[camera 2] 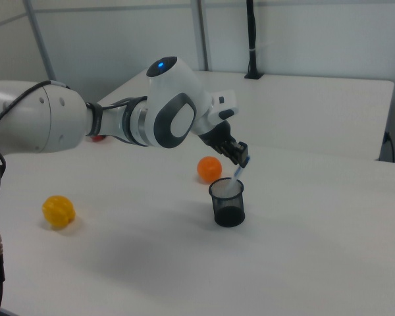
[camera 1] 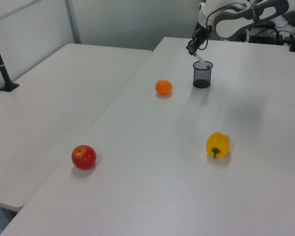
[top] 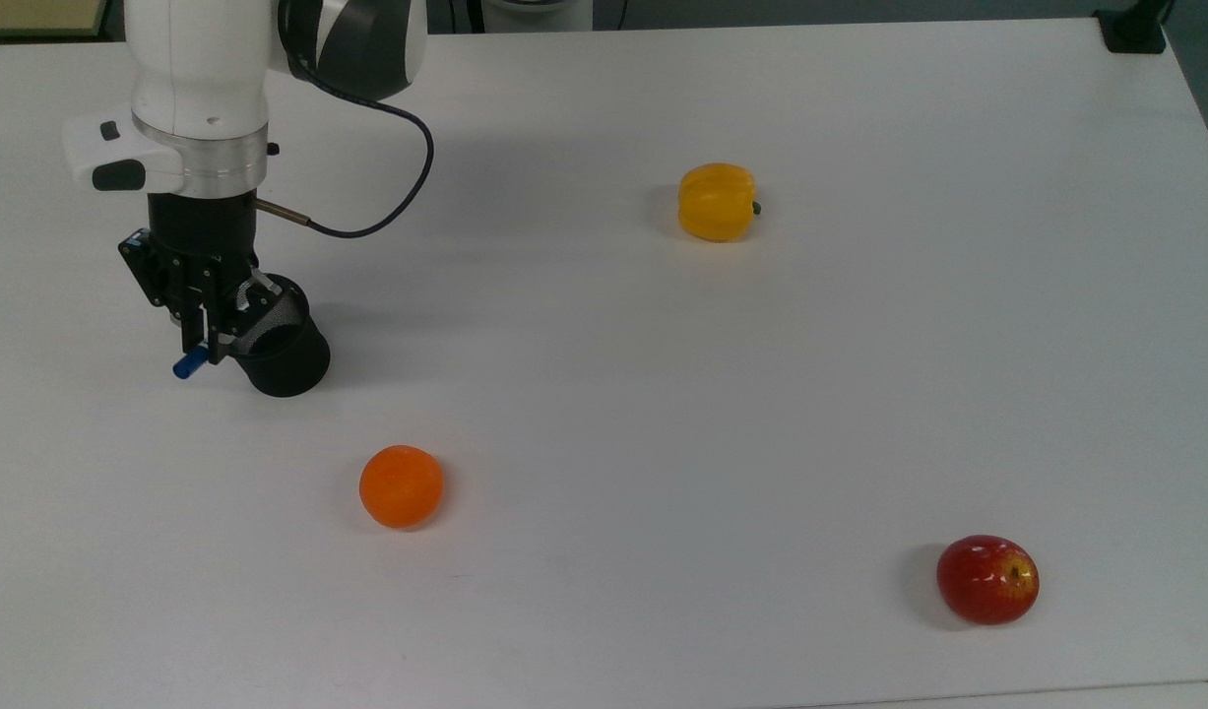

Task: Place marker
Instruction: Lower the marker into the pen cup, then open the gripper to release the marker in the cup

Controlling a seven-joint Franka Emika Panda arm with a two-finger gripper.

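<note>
White table filled most of room, matte top, soft even light. Second white table stood beside it, narrow gap between. Black clamp post stood on second table. Pale wall panels with metal uprights ran behind.

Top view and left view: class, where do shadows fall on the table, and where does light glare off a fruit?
Top view: the arm's soft shadow spreads on the table right of the mesh cup; white glare dots the apple. Left view: a faint shadow hugs the yellow pepper.
</note>
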